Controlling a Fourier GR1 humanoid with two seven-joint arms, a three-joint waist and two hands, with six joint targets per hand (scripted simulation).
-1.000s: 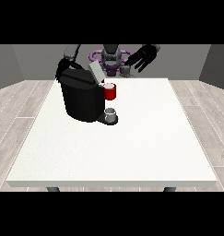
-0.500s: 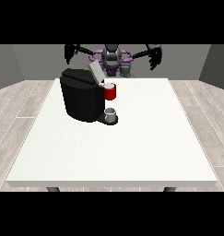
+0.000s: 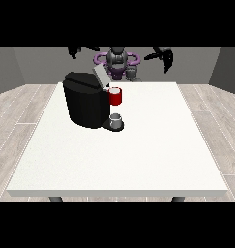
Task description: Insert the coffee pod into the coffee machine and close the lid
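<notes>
— What stood nearest on the table (image 3: 138, 160)?
— A grey thing (image 3: 116, 117) on the machine's (image 3: 87, 99) base, under a red thing at the machine (image 3: 115, 96); I couldn't tell it for the pod.
— The lid (image 3: 100, 75)?
— Tilted up, open.
— And the hands?
— Both raised, far back beside the robot (image 3: 117, 60). The hand at the view's left (image 3: 80, 49) and the hand at the view's right (image 3: 163, 54) held nothing; how their fingers lay, I couldn't tell.

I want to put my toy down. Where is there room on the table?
The big white table is bare in front and right of the black coffee machine. It is crowded only around the machine's small grey cup.
</notes>
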